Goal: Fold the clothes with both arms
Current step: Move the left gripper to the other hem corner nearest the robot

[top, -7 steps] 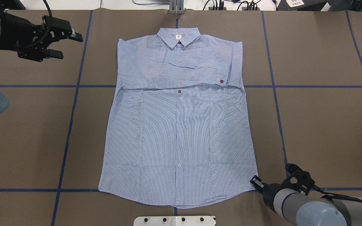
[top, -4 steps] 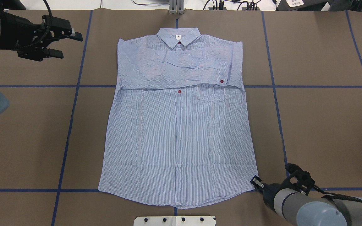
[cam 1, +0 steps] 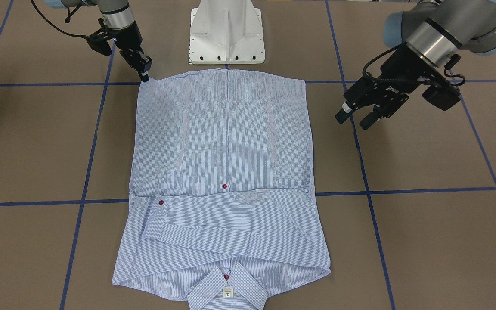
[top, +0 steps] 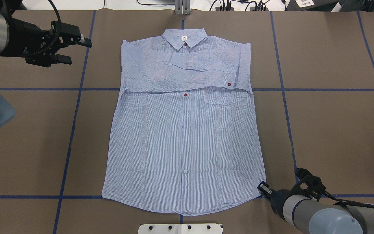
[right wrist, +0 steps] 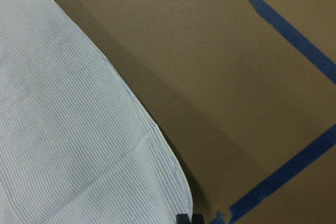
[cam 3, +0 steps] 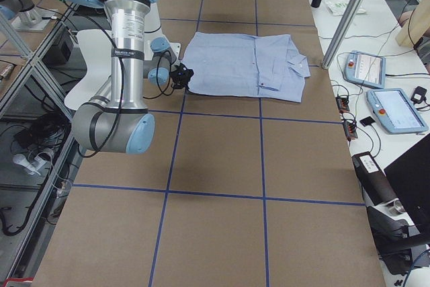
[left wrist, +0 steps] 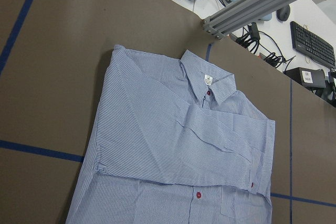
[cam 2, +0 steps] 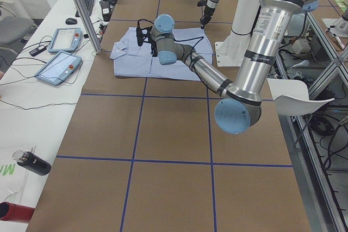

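Observation:
The striped blue-and-white shirt (top: 183,130) lies flat and face up on the brown table, collar at the far side, both sleeves folded across the chest (cam 1: 222,142) (left wrist: 173,145). My left gripper (top: 80,52) hovers open and empty beyond the shirt's far left shoulder, apart from the cloth (cam 1: 351,122). My right gripper (top: 262,188) is down at the near right hem corner (cam 1: 144,76). In the right wrist view the shirt (right wrist: 68,129) ends in that corner right at the dark fingertips, which stand together on it.
The white pedestal base (top: 180,228) sits just past the near hem. Blue tape lines (top: 73,130) grid the table. An aluminium post (top: 182,8) stands behind the collar. Two control tablets (cam 2: 57,66) and cables lie on the white bench beyond the far edge.
My left gripper has shifted a little to the right, toward the shirt's shoulder, still open. The right gripper and the shirt have stayed where they were.

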Motion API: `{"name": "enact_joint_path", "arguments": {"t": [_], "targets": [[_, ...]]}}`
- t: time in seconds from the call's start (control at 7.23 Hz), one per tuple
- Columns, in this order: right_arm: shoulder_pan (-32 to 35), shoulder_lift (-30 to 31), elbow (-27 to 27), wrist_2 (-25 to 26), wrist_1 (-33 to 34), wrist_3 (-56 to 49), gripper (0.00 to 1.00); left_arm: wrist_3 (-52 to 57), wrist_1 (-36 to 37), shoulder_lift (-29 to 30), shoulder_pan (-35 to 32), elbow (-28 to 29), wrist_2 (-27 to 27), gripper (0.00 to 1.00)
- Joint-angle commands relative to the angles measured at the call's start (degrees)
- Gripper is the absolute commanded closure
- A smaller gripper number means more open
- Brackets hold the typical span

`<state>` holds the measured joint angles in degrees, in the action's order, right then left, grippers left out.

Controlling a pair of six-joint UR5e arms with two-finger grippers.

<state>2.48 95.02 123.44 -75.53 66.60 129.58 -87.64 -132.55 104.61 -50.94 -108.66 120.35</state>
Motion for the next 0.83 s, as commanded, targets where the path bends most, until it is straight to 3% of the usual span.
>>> {"name": "enact_joint_path", "arguments": {"t": [0.0, 0.14, 0.41, 0.69], "targets": [[1.5, -0.4, 0.6, -2.4, -0.1, -0.3, 1.00, -4.8, 0.0, -10.6, 9.1, -7.7, -6.6, 0.01], [1.6, -0.5, 2.2, -3.6, -0.1, -0.3, 1.00, -10.3, -0.1, -13.9, 15.8, -10.3, -8.4, 0.01], [1.7, -0.2, 2.5, -4.1, -0.1, -0.2, 1.00, -15.4, 0.0, -14.7, 25.6, -9.9, -15.0, 0.03], [2.1, -0.4, 2.6, -4.1, -0.1, -0.2, 1.00, -15.8, 2.4, -14.5, 28.9, -9.0, -16.4, 0.10]]}}
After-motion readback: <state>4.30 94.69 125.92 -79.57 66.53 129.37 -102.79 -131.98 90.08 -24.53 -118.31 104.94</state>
